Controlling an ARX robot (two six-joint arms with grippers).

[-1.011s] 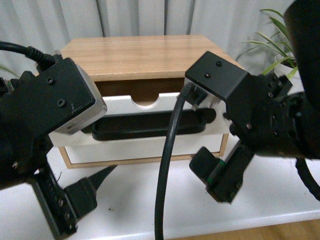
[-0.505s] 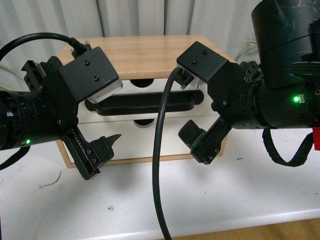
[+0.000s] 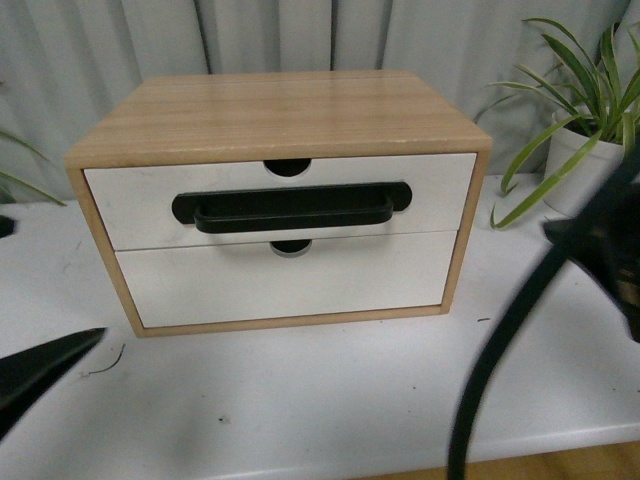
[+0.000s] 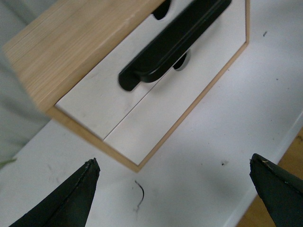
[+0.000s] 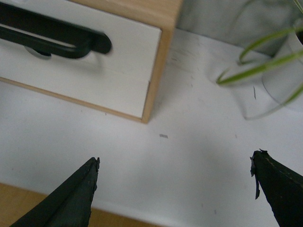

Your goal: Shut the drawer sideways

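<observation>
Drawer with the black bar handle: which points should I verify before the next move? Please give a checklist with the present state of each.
1. Drawer front flush with the cabinet frame: ok.
2. Left pincer open, holding nothing: ok.
3. Right pincer open, holding nothing: ok.
4. Both pincers apart from the black bar handle: ok.
5. Right arm clear of the potted plant: cannot tell, the arm is blurred in the front view.
</observation>
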